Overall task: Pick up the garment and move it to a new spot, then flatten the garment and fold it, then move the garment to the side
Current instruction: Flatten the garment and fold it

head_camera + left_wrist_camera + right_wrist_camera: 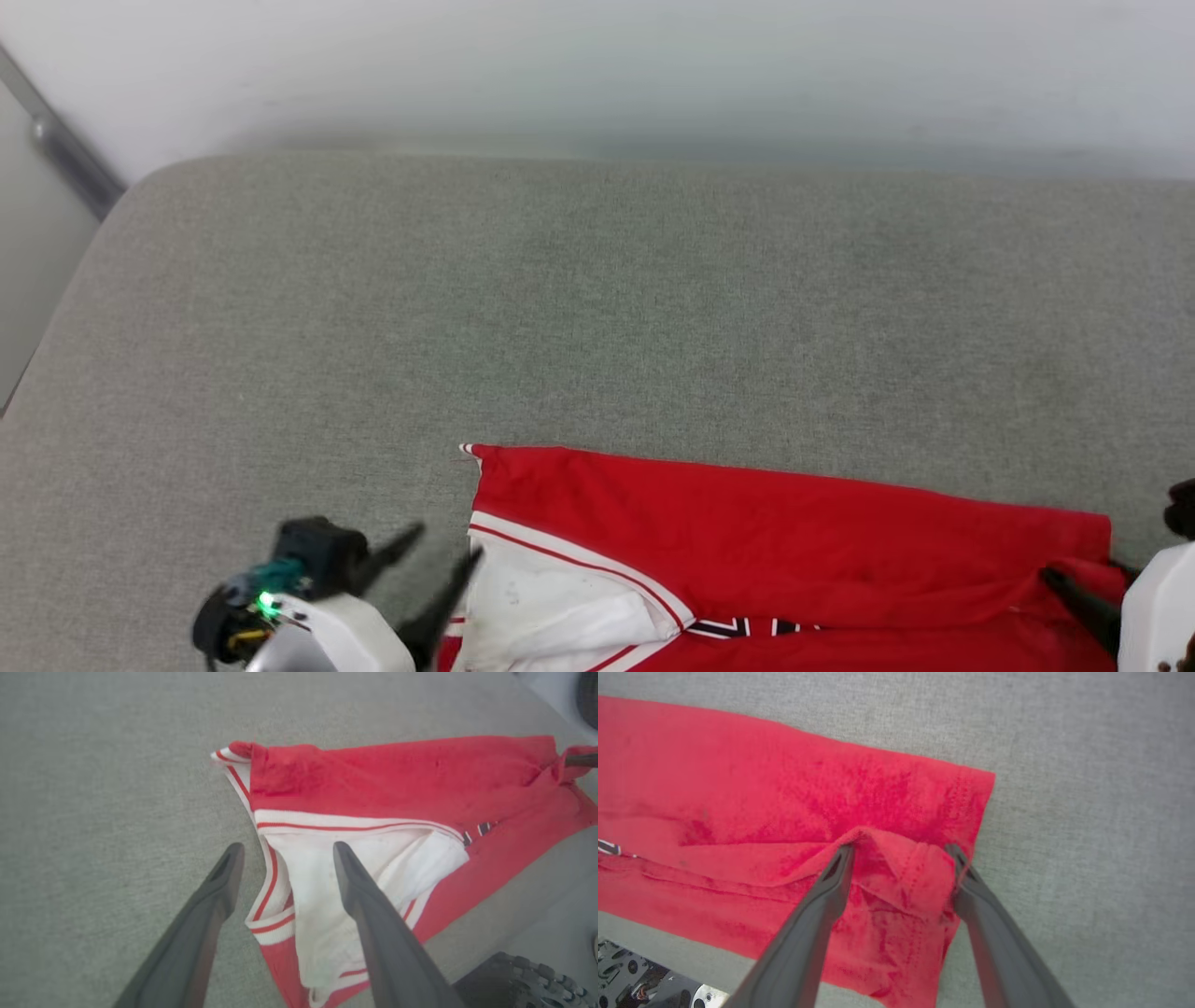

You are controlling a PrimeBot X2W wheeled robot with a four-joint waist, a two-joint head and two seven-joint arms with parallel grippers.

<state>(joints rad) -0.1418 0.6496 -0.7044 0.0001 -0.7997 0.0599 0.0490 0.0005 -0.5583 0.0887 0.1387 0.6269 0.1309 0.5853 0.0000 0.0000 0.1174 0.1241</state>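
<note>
The garment (794, 532) lies as a long red strip on the grey cushioned surface (560, 308), its white sleeve with red-white trim (336, 868) at the left end. My left gripper (446, 549) is open beside that sleeve; in the left wrist view its fingertips (287, 848) straddle the sleeve's striped edge without gripping it. My right gripper (1074, 590) is at the garment's right end. In the right wrist view it (899, 849) is open, with a raised fold of red cloth (906, 877) between its spread fingers.
The grey surface stretches wide behind and left of the garment, up to a pale wall (597, 75). Its left edge drops off beside a metal rail (65, 149). Part of the robot's dark base (514, 975) sits below the near edge.
</note>
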